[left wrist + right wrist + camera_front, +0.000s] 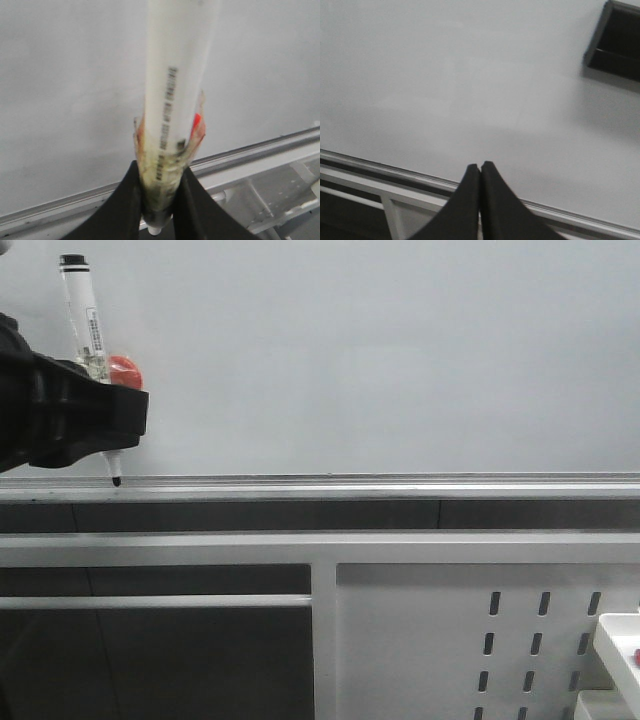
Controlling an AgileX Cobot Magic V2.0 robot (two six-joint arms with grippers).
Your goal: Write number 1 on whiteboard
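Note:
The whiteboard (380, 350) is a plain pale grey board with a silver rail (400, 483) along its lower edge. No number 1 stroke shows on it. My left gripper (95, 425) is at the far left, shut on a white marker pen (85, 320) with a red blob (127, 370). The pen stands nearly upright, and its black tip (116, 480) is down at the rail. In the left wrist view the pen (175, 90) sits between the black fingers (127, 205). My right gripper (480, 166) is shut and empty, facing the board (445, 75). It is out of the front view.
Below the rail is a white metal frame (322, 640) with a white perforated panel (450, 640) at the lower right. A white box with a red dot (625, 640) sits at the far right edge. A dark-framed opening (617, 42) shows in the right wrist view.

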